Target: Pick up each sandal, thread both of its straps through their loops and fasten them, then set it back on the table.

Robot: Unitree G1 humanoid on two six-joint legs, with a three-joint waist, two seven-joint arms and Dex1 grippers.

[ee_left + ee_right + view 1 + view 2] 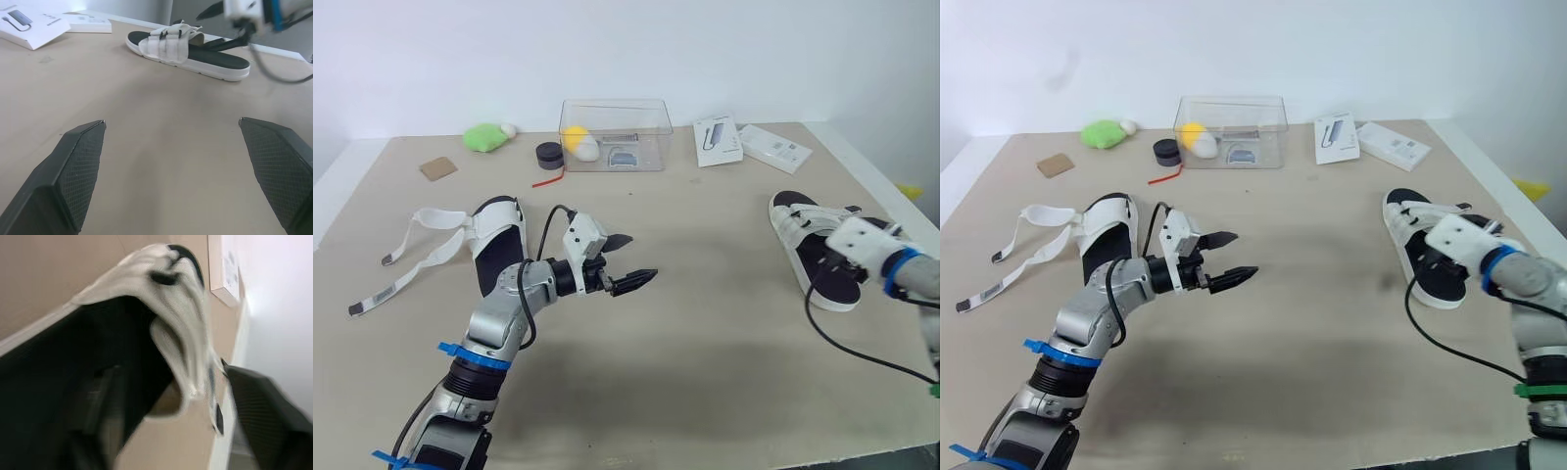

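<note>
Seen from the head, a clear box (614, 135) stands at the far middle of the surface (705, 343). Nearer than the box and to its left lies the open sandal (497, 245), black footbed up. Its two straps (421, 240) are undone and trail further left, away from the box. The left tool (631, 260) hovers nearer than the box, about in line with it. It is beside the open sandal without touching it, its jaws spread wide and empty. Nearer than the box and well to its right lies the second sandal (803, 245). The right tool (837, 257) is down at it, and its jaws are opening. Left of the box sit a green toy (485, 137), a black puck (548, 155) and a brown card (437, 168). Right of the box lie two white cartons (717, 140). In the left wrist view both fingers (73, 171) stand far apart over bare surface. The second sandal lies ahead of them, its white upper closed across the footbed. In the right wrist view that sandal's white upper and black footbed sit very close and blurred.
</note>
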